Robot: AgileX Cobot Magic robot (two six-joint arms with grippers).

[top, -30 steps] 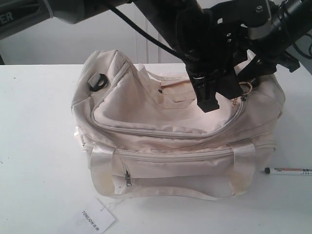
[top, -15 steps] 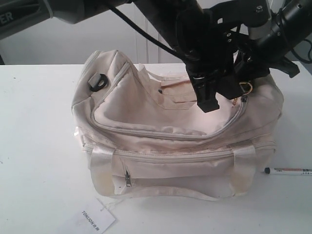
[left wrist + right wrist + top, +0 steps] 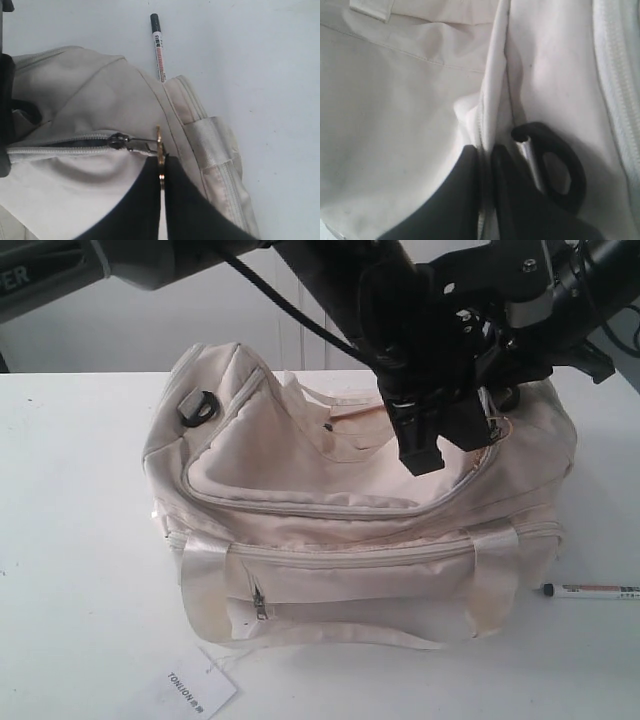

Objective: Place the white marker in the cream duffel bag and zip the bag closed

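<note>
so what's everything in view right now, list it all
cream duffel bag: one, cream, on the table under both arms
white marker: one, white with a black cap, lying on the table by the bag's right end, outside the bag
hang tag: one, white, on the table in front of the bag
gold ring pull: one, gold, on the top zip slider
black end rings: two, black, one on the bag's left end, one beside the right pincer
table: one, white, under everything
left pincer: one, black, shut on the gold ring pull
right pincer: one, black, shut on a fold of the bag
</note>
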